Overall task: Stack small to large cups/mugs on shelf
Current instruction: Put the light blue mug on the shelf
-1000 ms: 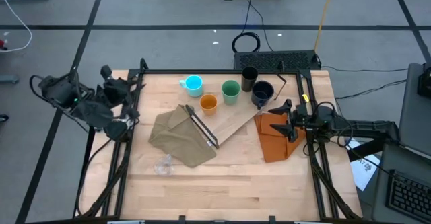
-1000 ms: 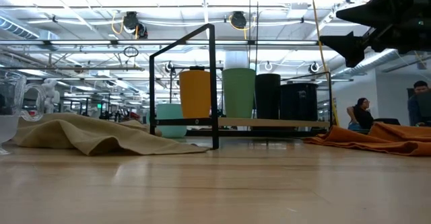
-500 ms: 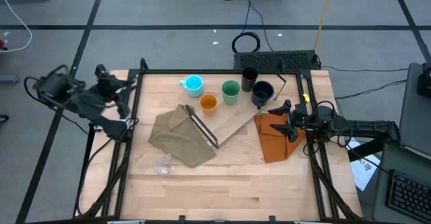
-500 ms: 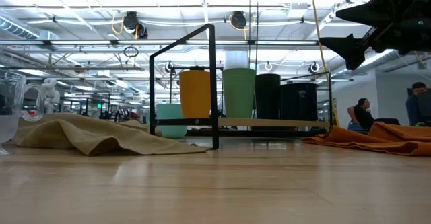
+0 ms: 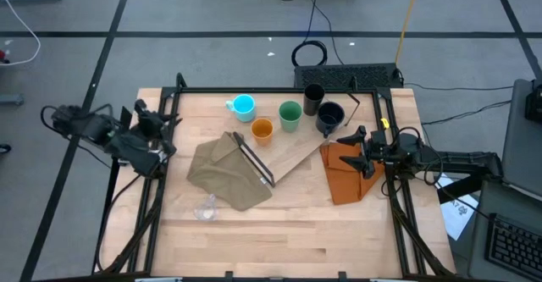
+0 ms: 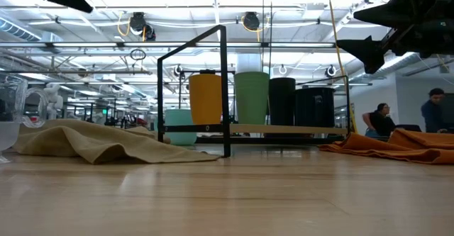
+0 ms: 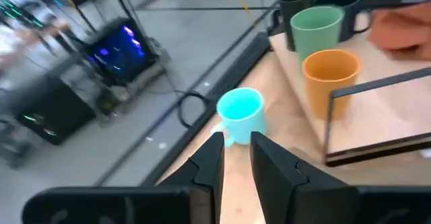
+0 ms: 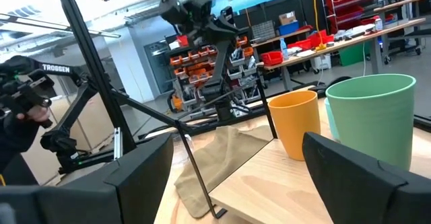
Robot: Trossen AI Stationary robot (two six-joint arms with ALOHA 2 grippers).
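Fingers of the left tool (image 7: 234, 158) stand slightly apart, empty, at the worktop's left edge; the cyan mug (image 7: 241, 114) sits just ahead. Right tool (image 5: 354, 146) gapes wide over the orange cloth (image 5: 345, 174), beside the navy mug (image 5: 329, 116).

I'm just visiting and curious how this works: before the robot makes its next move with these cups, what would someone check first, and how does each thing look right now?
1. Left gripper empty: ok, narrow gap, nothing between its fingers.
2. Right gripper open and empty: ok, hovering over the orange cloth.
3. Cyan mug upright and unobstructed: ok, standing off the shelf.
4. Orange cup, green cup, black tumbler, dark mug upright in a row: ok.
5. Clear cup upright: cannot tell.
6. Shelf surface free of cloth: ok, tan cloth lies on the table beside its framed end.
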